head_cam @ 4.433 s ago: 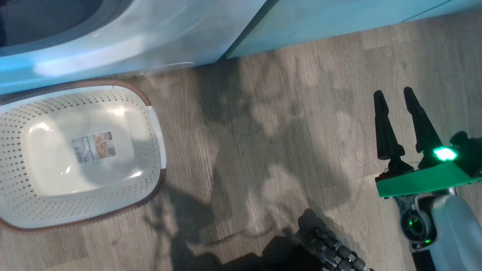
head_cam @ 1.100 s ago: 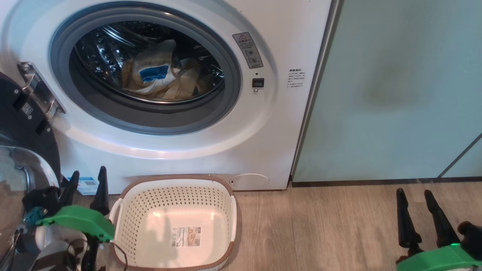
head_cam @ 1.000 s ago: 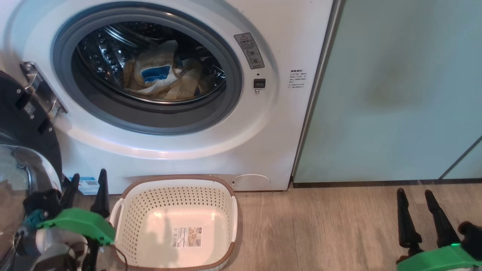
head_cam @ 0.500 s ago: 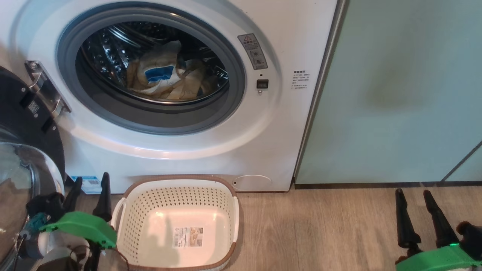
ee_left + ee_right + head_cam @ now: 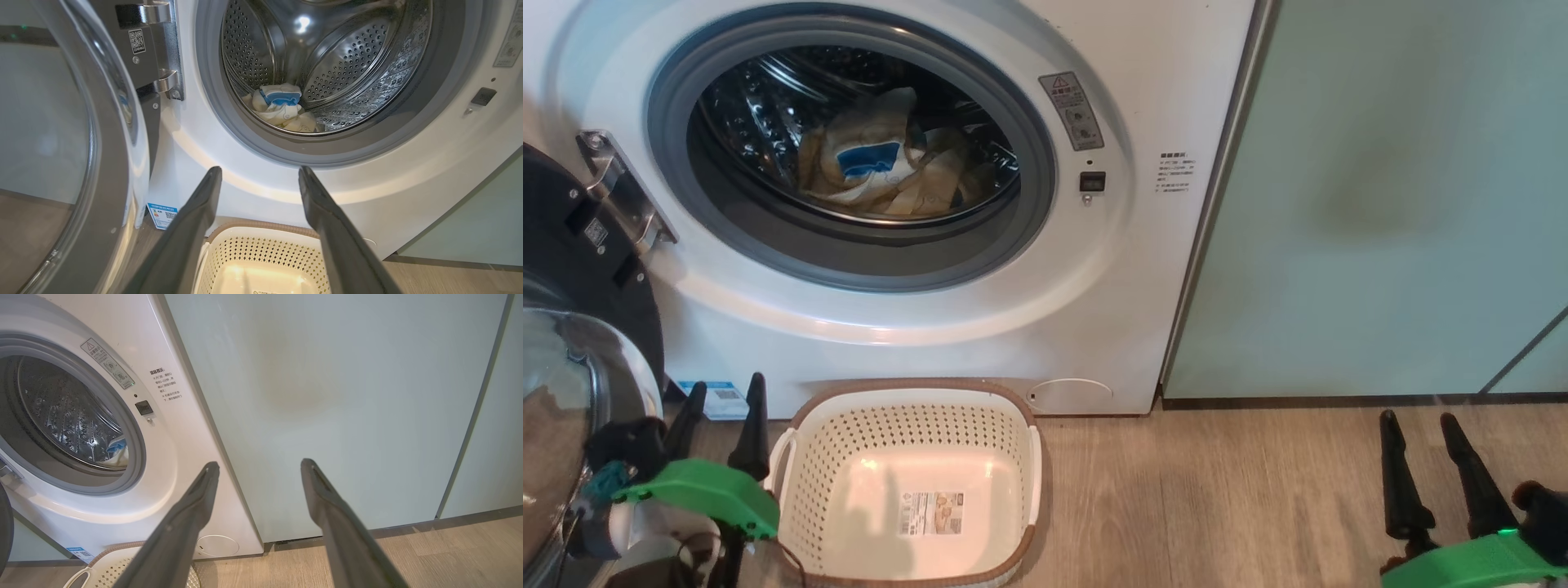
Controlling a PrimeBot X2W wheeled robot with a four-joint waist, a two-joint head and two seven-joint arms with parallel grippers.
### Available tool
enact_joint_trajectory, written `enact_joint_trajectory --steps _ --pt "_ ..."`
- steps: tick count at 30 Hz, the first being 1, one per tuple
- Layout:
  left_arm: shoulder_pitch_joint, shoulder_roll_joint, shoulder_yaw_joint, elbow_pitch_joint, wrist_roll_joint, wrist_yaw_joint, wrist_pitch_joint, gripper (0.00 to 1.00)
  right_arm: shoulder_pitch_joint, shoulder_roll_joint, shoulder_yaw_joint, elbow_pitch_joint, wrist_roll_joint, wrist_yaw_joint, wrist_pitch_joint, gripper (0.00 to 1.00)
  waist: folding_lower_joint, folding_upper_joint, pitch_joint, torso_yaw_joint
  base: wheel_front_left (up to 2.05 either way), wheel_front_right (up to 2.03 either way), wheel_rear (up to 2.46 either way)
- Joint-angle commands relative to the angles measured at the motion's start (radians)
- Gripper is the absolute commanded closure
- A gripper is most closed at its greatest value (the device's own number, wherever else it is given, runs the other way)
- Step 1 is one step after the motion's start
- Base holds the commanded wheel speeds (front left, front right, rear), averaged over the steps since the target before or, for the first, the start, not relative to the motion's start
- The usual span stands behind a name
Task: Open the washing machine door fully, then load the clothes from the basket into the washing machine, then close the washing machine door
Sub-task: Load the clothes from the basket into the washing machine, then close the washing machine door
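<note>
The white washing machine stands with its round opening uncovered. Its door, black-rimmed with a glass bowl, hangs swung out at the left on a metal hinge. The cream-yellow clothes with a blue patch lie inside the steel drum; the left wrist view shows the clothes too. The cream basket sits on the floor before the machine, holding nothing but its label. My left gripper is open, low between door and basket. My right gripper is open at the lower right, over bare floor.
Pale green cabinet doors fill the wall right of the machine. Wood-look floor stretches between the basket and my right gripper. A blue energy sticker sits low on the machine's front.
The head camera rose from the floor to the machine front. In the last second the picture drifted slightly right; both grippers stay open and nearly still.
</note>
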Motion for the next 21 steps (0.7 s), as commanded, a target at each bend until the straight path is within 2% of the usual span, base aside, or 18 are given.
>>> enact_joint_trajectory --steps 1,13,21 --pt "-0.029 0.023 0.03 -0.035 0.006 -0.002 -0.01 0.0 -0.013 -0.018 0.02 -0.033 -0.005 -0.003 -0.01 0.0 0.0 0.0 0.0 0.0 0.0 0.0 0.0" --pt "-0.029 0.025 0.025 -0.043 0.005 -0.004 -0.01 0.0 -0.019 -0.018 0.02 -0.032 -0.007 -0.003 -0.01 0.0 0.0 0.0 0.008 -0.001 -0.08 0.08 0.0" --pt "-0.031 0.023 0.028 -0.041 0.012 -0.004 -0.01 0.0 -0.02 -0.017 0.019 -0.031 -0.006 -0.003 -0.01 0.0 0.0 0.0 0.006 0.0 -1.05 1.05 0.0"
